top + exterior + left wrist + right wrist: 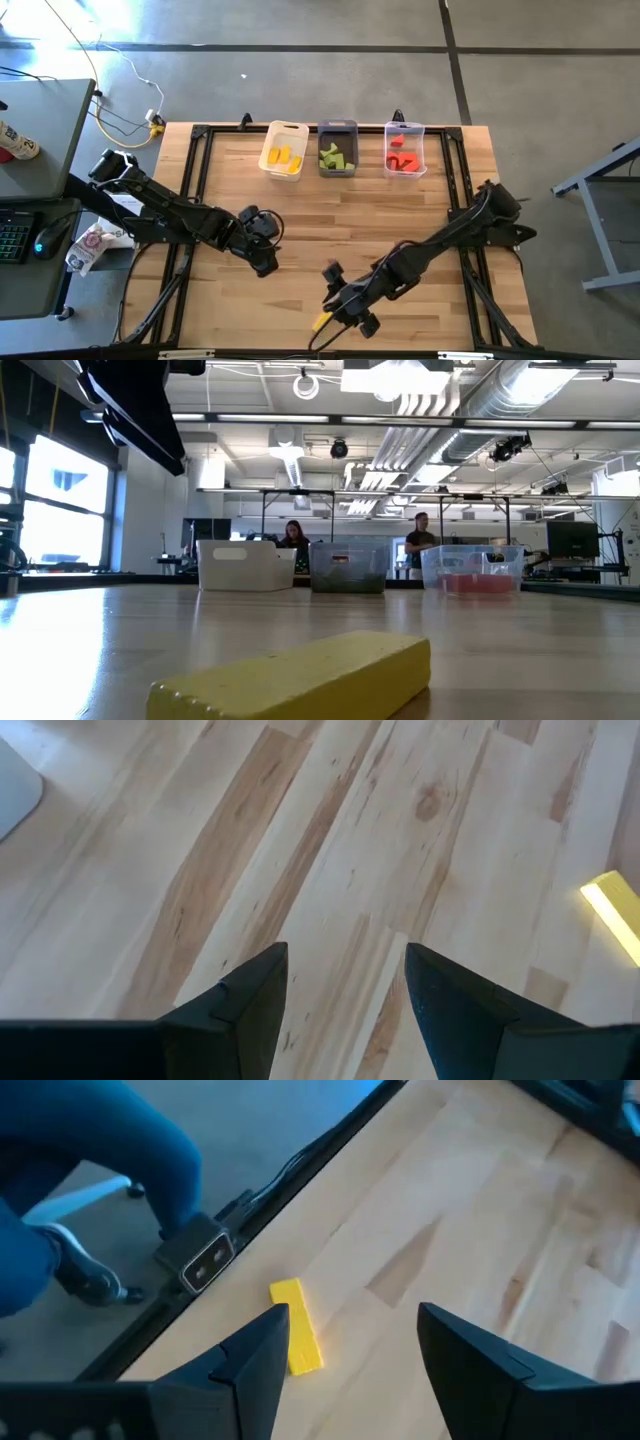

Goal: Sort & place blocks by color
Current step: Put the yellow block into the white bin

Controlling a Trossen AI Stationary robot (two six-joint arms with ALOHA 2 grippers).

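One yellow block (320, 321) lies flat on the wooden table close to its near edge. It fills the foreground of the low view (300, 675). My right gripper (338, 308) hovers open just above and to the right of it. In the right wrist view the block (297, 1328) lies beyond the gripper (350, 1370), by one fingertip, untouched. My left gripper (265, 258) stands open over bare wood at the middle left (345, 1010), and the same block (615, 910) shows at the edge of its view.
Three bins stand in a row at the far edge. The white bin (283, 150) holds yellow blocks, the grey bin (337, 150) green ones and the clear bin (404, 150) red ones. A small camera (200, 1260) sits on the near edge, with a person's leg beyond it.
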